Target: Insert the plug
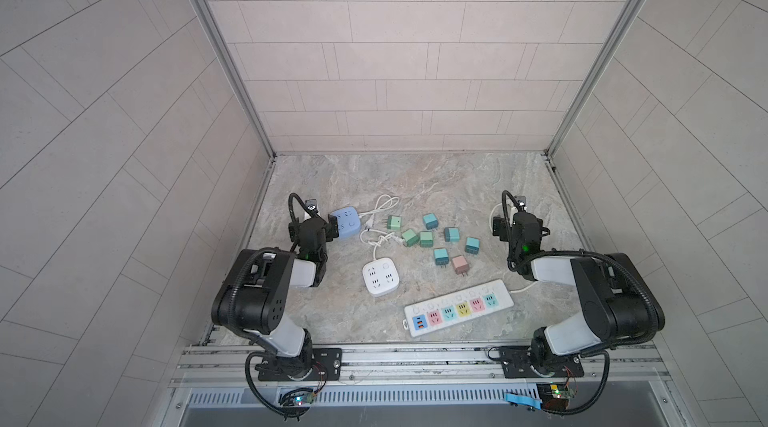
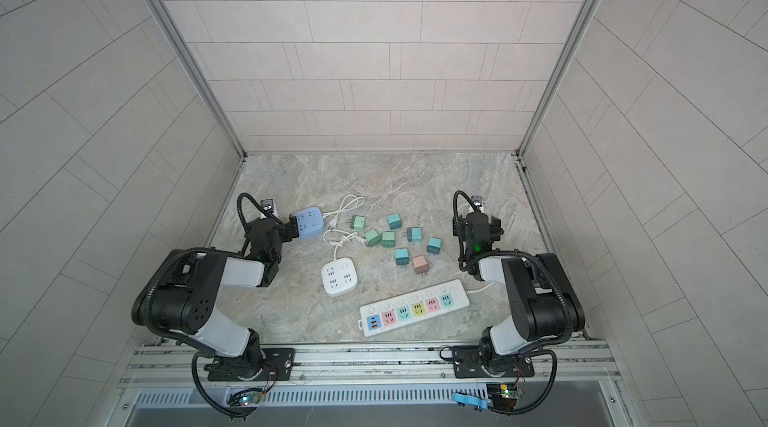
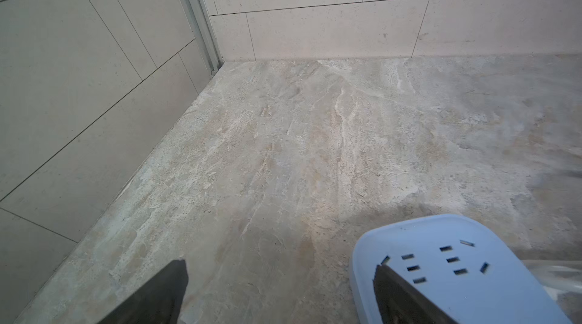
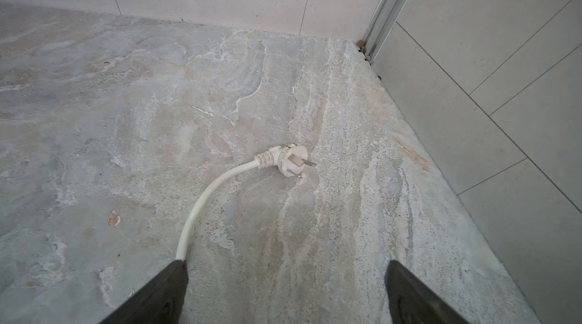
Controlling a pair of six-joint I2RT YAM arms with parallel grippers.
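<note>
Tabletop grey-beige, marble veining. Walls pale beige, tile pattern. Lt-blue socket cube, white socket cube. Power strip white w/ pink, teal, yellow outlets. Green adapter, teal adapter, pink adapter.

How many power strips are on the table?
3. Blue square power strip by the left end effector, white square power strip at the centre, long power strip toward the front. None looks hidden.

The left arm and the right arm are both folded, with elbows high. The left gripper and the right gripper point forward and downward, jaws wide apart and empty.
</note>
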